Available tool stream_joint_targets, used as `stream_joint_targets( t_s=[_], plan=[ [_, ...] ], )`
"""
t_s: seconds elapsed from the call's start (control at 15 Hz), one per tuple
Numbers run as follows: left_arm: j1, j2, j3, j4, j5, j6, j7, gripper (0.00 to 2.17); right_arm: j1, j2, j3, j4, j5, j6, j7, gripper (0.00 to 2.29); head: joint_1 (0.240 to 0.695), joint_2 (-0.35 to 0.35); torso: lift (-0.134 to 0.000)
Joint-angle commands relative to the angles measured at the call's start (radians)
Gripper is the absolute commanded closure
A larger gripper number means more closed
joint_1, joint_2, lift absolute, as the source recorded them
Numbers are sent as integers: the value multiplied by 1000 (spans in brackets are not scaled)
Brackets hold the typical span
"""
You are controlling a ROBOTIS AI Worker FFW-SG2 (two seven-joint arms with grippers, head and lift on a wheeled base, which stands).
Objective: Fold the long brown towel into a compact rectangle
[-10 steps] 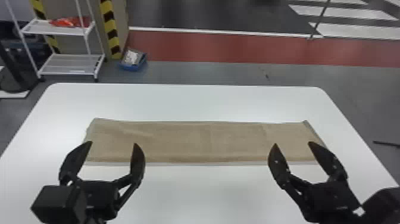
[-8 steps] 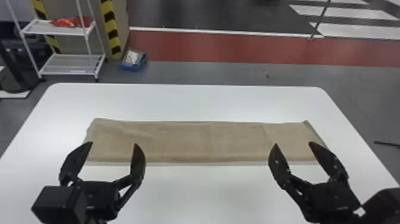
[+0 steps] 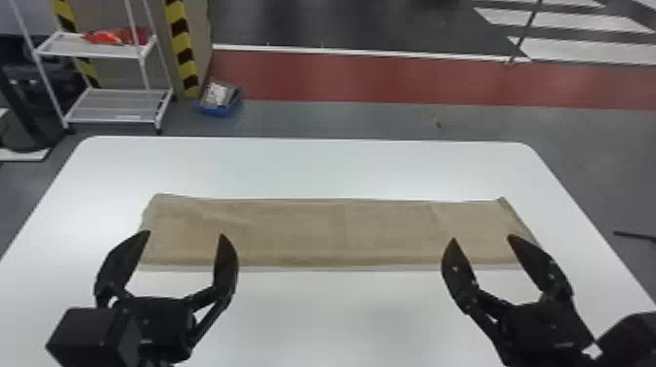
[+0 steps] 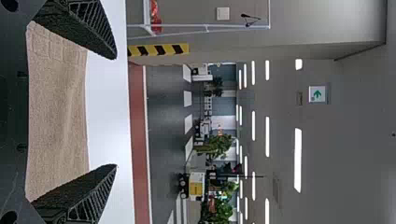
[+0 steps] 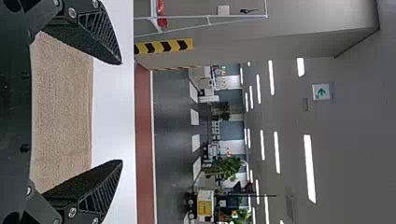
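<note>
Motionless since the earlier frame, left gripper (image 3: pixel 185 234) and right gripper (image 3: pixel 482 237), fingers spread, hover, seemingly above the flat brown towel (image 3: pixel 317 234)!

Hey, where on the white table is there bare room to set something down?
Bare patches on the white table: the strip between its far edge and the brown towel, and the middle near part, between the left gripper and right gripper. It's crowded at the towel's two ends, where the open fingers overlap it in the head view.
</note>
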Motion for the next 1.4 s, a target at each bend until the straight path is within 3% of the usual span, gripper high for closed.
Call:
stream_joint_targets(
  t_s=[0.0, 0.47, 0.8, 1.33],
  plan=[
    [5, -2, 0, -4, -8, -1, 6, 39, 1, 4, 0, -1, 0, -3, -2, 137, 695, -103, -122],
    [-21, -6, 2, 46, -6, -1, 18, 39, -58, 4, 1, 61, 20, 19, -2, 140, 695, -98, -122],
    [-221, -11, 51, 191, 95, 85, -7, 43, -233, 4, 34, 240, 114, 71, -3, 147, 695, -82, -122],
    [-483, -11, 224, 408, 199, 327, -202, 262, -378, 4, 60, 360, 144, 132, -2, 147, 695, 33, -122]
  ],
)
